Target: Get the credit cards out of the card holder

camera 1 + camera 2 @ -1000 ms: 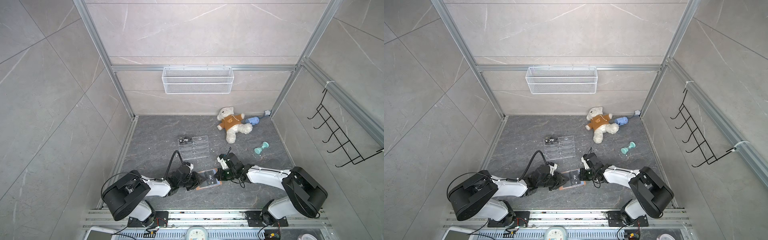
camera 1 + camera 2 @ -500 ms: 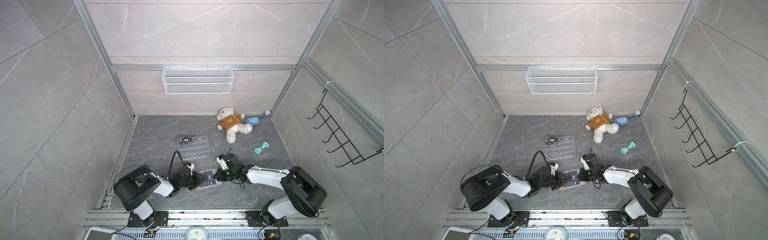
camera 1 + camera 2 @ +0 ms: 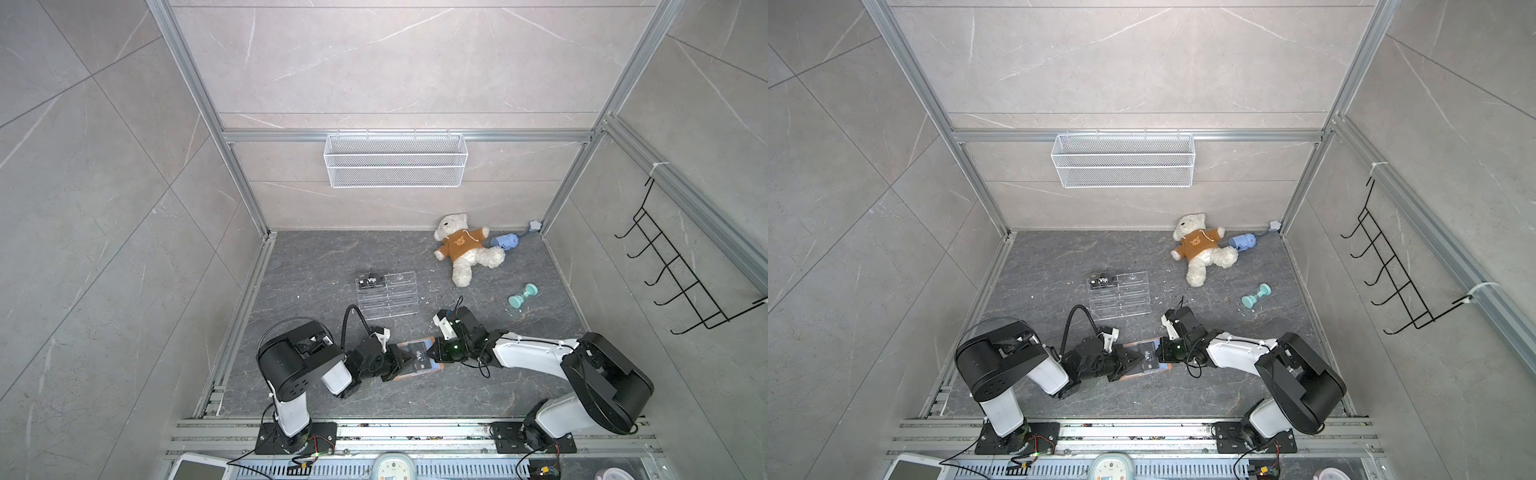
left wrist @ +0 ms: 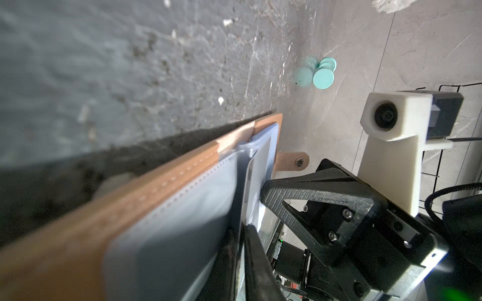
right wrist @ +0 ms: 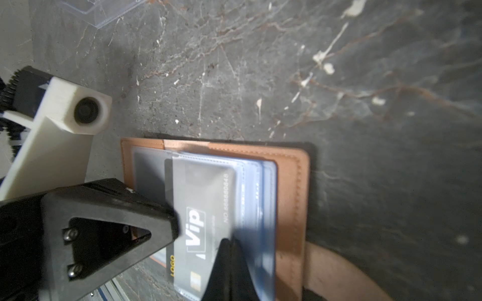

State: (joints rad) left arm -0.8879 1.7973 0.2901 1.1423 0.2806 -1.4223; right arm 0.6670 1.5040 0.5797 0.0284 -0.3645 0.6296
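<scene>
**Pull flat, pin the far side**

Black plastic "Vip" credit card pokes from pale blue sleeve of open tan leather card holder on floor. Right gripper pressed together, tip on sleeve. Left gripper at card edge, clamp unclear. Draw straight along sleeve, low.

Two black plastic "Vip" credit cards, one tan-brown leather card holder, one clear acrylic tiered rack at centre, one white plush bear in orange, one teal dumbbell, one pale-blue bottle, one white wire basket above.
</scene>
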